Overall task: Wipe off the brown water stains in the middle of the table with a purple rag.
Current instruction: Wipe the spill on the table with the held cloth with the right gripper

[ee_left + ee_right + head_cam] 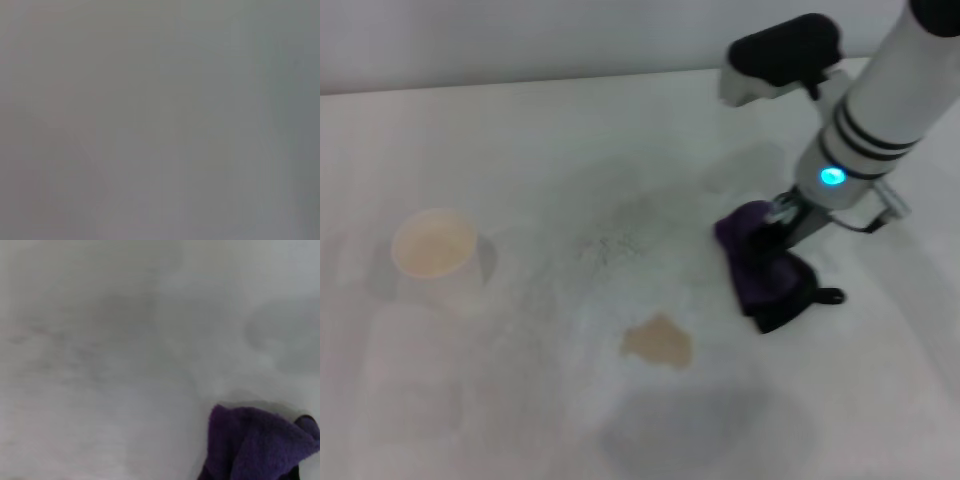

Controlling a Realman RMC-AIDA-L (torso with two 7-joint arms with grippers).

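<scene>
Nearest the head camera, a faint grey smudge (705, 425) lies on the table (880, 400). From the left come a paper cup (435, 250), then the brown water stains (658, 342), then the purple rag (767, 265). The right gripper (782, 228) presses into the rag's top and seems closed on it. From this gripper the stains lie toward eight o'clock, near but apart. The rag's long axis runs from eleven to five. No left gripper is visible, so the right arm is nearer.
</scene>
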